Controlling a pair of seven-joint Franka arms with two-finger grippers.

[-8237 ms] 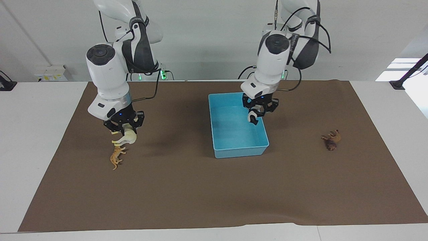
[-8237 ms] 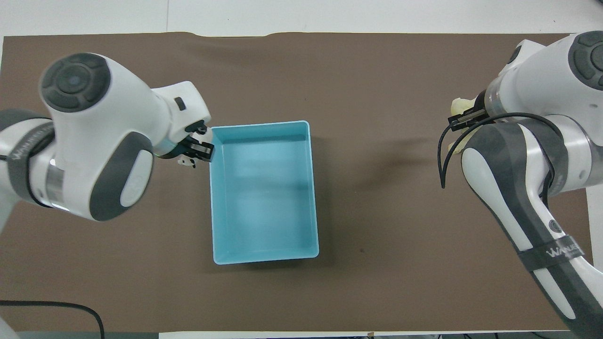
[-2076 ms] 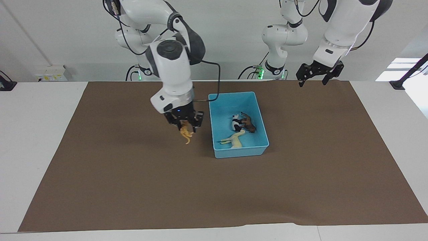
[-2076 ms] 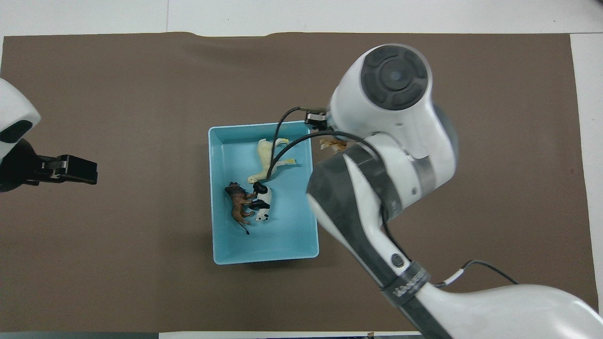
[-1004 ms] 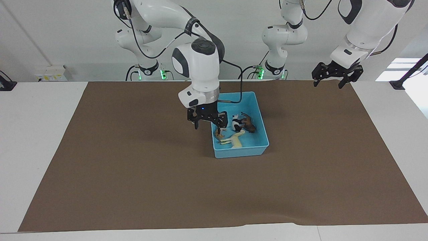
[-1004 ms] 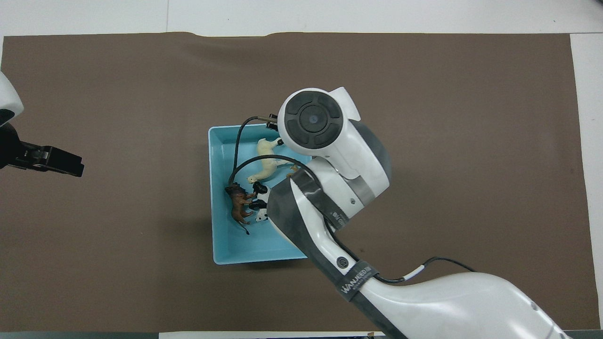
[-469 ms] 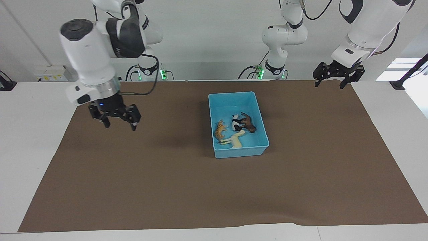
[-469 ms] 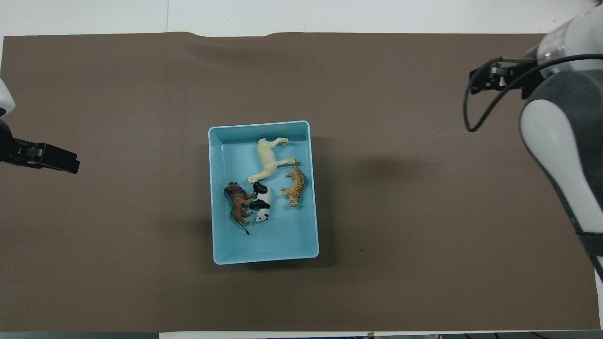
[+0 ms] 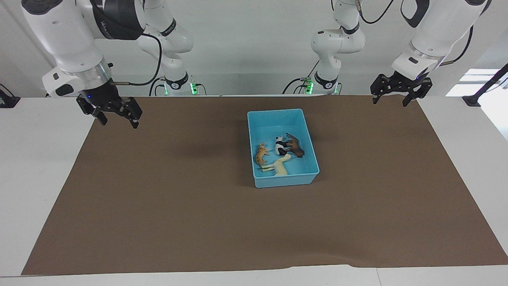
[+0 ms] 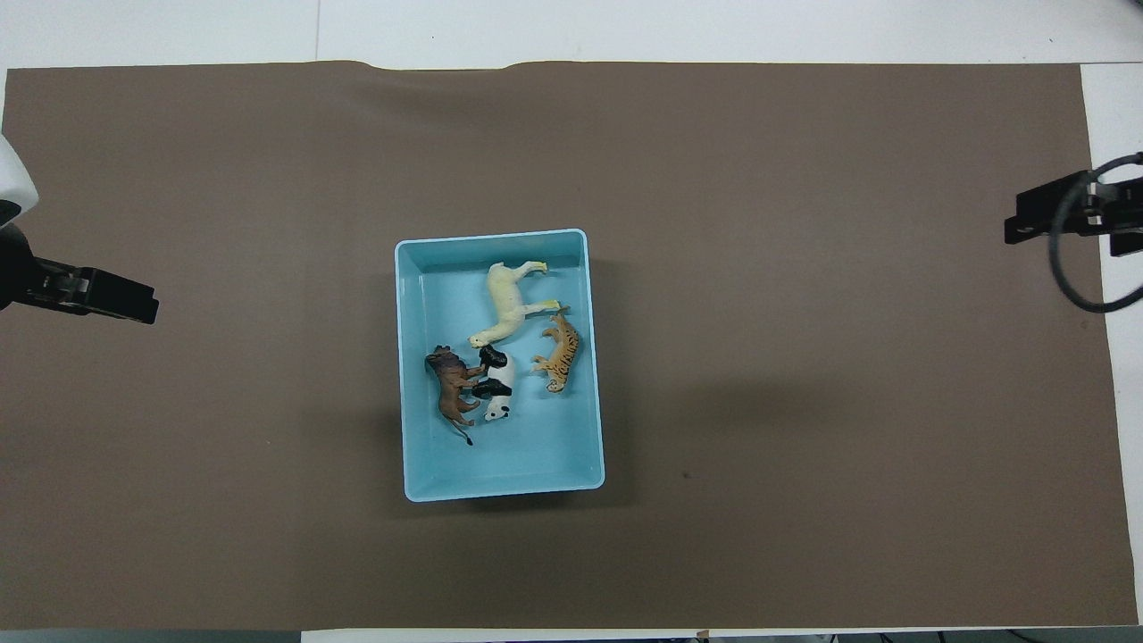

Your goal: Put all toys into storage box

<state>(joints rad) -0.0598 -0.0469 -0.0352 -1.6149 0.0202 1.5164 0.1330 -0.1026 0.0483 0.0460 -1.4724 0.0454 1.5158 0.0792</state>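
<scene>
Mat: the brown mat [image 9: 198, 206] covers most of the table, and I see no toy left lying on it.
Storage box: the storage box [image 9: 278, 116] sits mid-mat, nearer to my bases than the mat's middle, open top up.
My right gripper: my right gripper [image 9: 115, 116] hangs over the mat's edge at my right arm's end, fingers spread wide, holding nothing.
My left gripper: my left gripper [image 9: 397, 95] waits over the mat's left side at my left arm's end, fingers apart and empty.
Cream horse: the cream horse [image 10: 504, 304] lies on its side in the box.
Brown animal: the brown animal [image 10: 454, 393] lies touching the panda [image 10: 494, 384].
Tiger: the tiger [image 10: 561, 351] lies beside the horse.
Step in hand: I judge the task done; best to park both arms high and well apart from the box.
</scene>
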